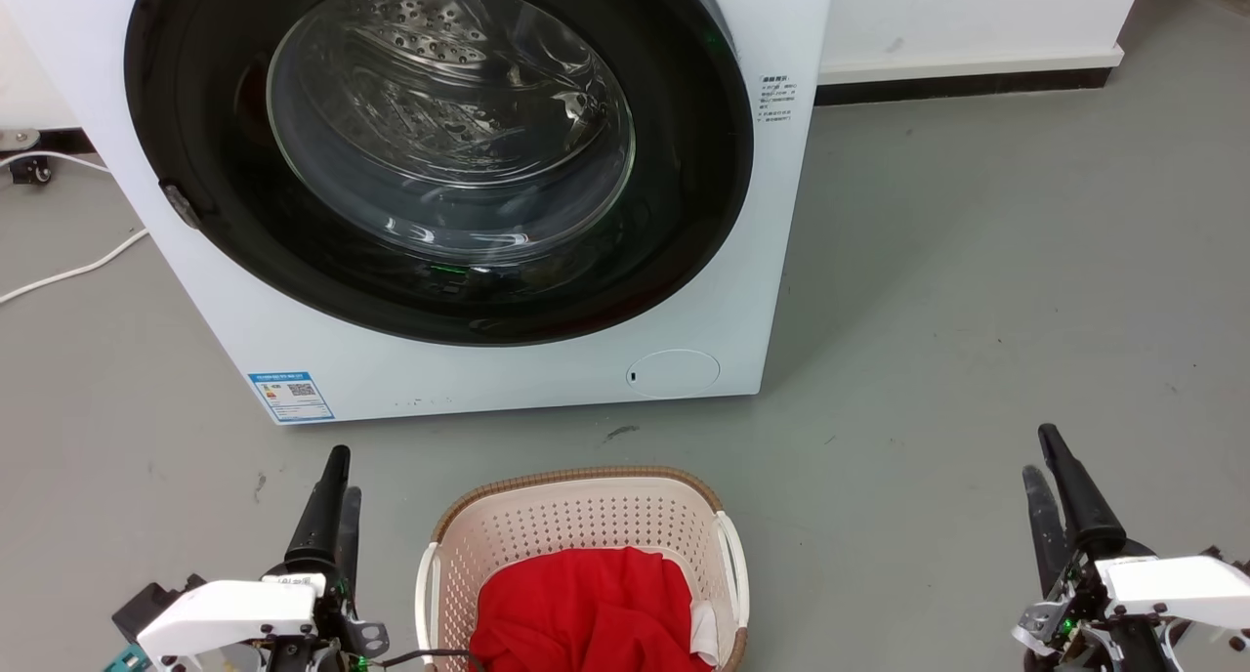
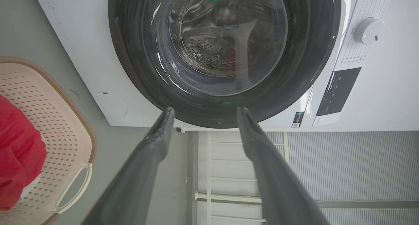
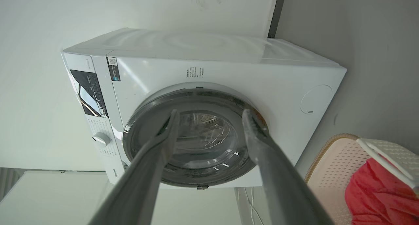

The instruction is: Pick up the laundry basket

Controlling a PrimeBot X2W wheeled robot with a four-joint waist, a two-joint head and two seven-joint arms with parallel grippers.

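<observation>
a: where is the laundry basket (image 1: pixel 586 521) sitting?

b: it is sitting upright on the grey floor (image 1: pixel 977 311), in front of the washer (image 1: pixel 293 350) and apart from its white front. in the head view it is lying below the round glass door (image 1: pixel 449 135), between the two arms. its brown rim is facing up and a white handle is showing on each side. a red cloth (image 1: pixel 586 604) is lying inside, piled toward the near end, and a bit of white cloth (image 1: pixel 705 628) is peeking out at its right edge.

a: left gripper (image 1: pixel 342 475)?

b: it is hovering just left of the basket, near it but not touching, fingers pointing toward the washer. in the left wrist view the two fingers are standing spread with nothing between them, and the door is showing through the gap.

a: right gripper (image 1: pixel 1038 452)?

b: it is hanging well apart from the basket, out to the right over bare floor. in the right wrist view its fingers are likewise spread and empty, aiming at the door, and the basket with the red cloth is showing at that view's lower right corner.

a: anything else?

b: a white cable (image 1: pixel 68 272) is trailing over the floor left of the washer.
</observation>
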